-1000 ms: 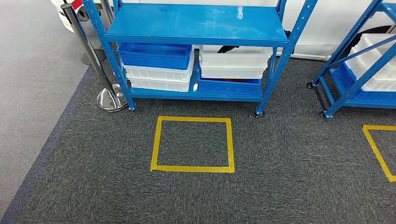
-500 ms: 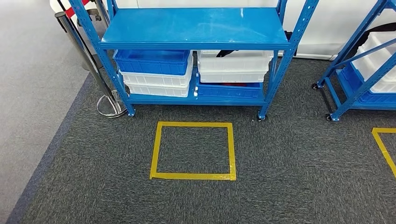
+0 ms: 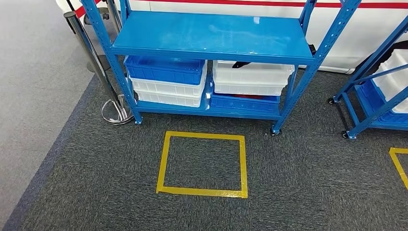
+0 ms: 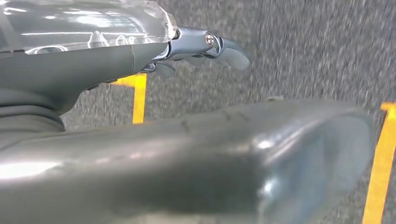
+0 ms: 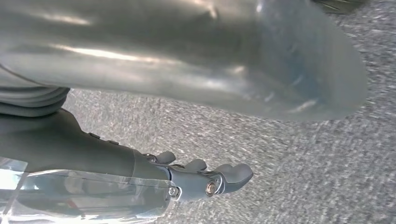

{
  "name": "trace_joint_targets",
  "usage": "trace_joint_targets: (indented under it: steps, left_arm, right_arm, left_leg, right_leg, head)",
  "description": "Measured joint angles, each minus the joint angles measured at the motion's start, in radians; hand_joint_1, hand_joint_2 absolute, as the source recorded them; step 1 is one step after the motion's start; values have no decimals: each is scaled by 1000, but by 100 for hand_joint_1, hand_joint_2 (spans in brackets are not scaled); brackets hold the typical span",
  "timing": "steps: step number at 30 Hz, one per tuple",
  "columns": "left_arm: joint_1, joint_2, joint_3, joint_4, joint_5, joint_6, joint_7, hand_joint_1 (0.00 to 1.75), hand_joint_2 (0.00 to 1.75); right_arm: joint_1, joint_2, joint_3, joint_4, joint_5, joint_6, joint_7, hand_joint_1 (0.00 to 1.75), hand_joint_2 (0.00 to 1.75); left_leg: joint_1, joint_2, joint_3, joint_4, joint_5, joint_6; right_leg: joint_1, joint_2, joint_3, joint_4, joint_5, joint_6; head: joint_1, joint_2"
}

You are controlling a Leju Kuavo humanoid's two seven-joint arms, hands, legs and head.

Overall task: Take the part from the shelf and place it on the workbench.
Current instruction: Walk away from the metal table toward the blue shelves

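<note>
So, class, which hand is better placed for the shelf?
Probably right: left hand and right hand both hang empty, but a dark item lies in the white plastic bin right of centre.

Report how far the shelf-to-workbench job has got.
Nothing looks done. The blue shelf stands ahead behind the yellow floor square, its bins stacked on the lower level. The left hand and right hand hang over carpet, holding nothing. Left: reach the shelf, take the part, carry it to the workbench.
</note>
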Motion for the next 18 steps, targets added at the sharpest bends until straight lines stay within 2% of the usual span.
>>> trace_joint_targets:
  steps: [2,3,4,7,8,10,11,12,13,14,15,16,18]
  left_arm:
    - [2,-2,0,0,0,0,0,0,0]
    - [1,-3,0,0,0,0,0,0,0]
    - [-1,-4,0,1,0,0,0,0,0]
    - [-7,-4,0,1,0,0,0,0,0]
    - [-9,-3,0,0,0,0,0,0,0]
    - [-11,-3,0,0,-1,0,0,0,0]
    - [-10,-3,0,0,-1,0,0,0,0]
    - [-9,-3,0,0,-2,0,0,0,0]
    - [-7,-3,0,0,-2,0,0,0,0]
    - [-4,-3,0,0,-2,0,0,0,0]
    - [-3,-3,0,0,-2,0,0,0,0]
    - [-1,-3,0,0,-2,0,0,0,0]
    - [3,-3,0,1,-2,0,0,0,0]
  right_arm:
    - [5,0,0,0,0,3,0,0,0]
    - [6,0,-1,1,0,4,0,0,0]
    - [7,0,-1,1,0,4,0,0,0]
    - [5,0,-2,2,0,5,1,0,0]
    - [5,1,-2,2,0,5,1,0,0]
    - [3,1,-2,2,0,5,1,0,0]
    - [3,1,-2,2,0,6,1,0,0]
    - [3,1,-2,2,0,6,1,0,0]
    - [3,1,-2,2,0,7,1,0,0]
    - [3,1,-2,2,0,8,1,0,0]
    - [3,1,-2,2,0,8,1,0,0]
    - [4,1,-2,2,0,8,1,0,0]
    - [4,2,-3,3,0,9,2,0,0]
  left_leg:
    - [-1,-1,28,2,-26,-6]
    - [-3,-2,36,4,-38,-11]
    - [-4,-3,46,5,-48,-17]
    - [-6,-4,50,38,-44,-32]
    - [-6,-2,31,76,-34,-37]
    - [-2,3,-40,191,-34,-45]
    - [0,5,-83,246,-59,-49]
    - [2,6,-123,286,-98,-52]
    - [4,6,-151,300,-135,-55]
    - [5,7,-169,292,-161,-56]
    - [6,7,-174,256,-153,-55]
    - [5,9,-171,203,-110,-51]
    - [2,11,-167,100,4,-41]
  right_leg:
    - [3,1,12,-114,116,-11]
    - [5,1,17,-153,159,-17]
    - [8,1,20,-174,186,-23]
    - [5,1,42,-187,175,-40]
    - [4,0,54,-191,168,-46]
    - [2,0,76,-198,154,-55]
    - [2,0,88,-199,144,-57]
    - [2,1,100,-200,133,-58]
    - [2,2,115,-200,121,-58]
    - [2,3,132,-200,108,-57]
    - [2,3,149,-200,95,-55]
    - [2,2,164,-201,83,-53]
    - [4,3,188,-199,59,-45]
  head:
    - [1,0]
    - [1,0]
    - [2,0]
    - [2,0]
    - [2,0]
    - [1,0]
    - [1,0]
    - [1,0]
    - [1,0]
    - [1,0]
    - [1,0]
    - [1,0]
    - [1,0]
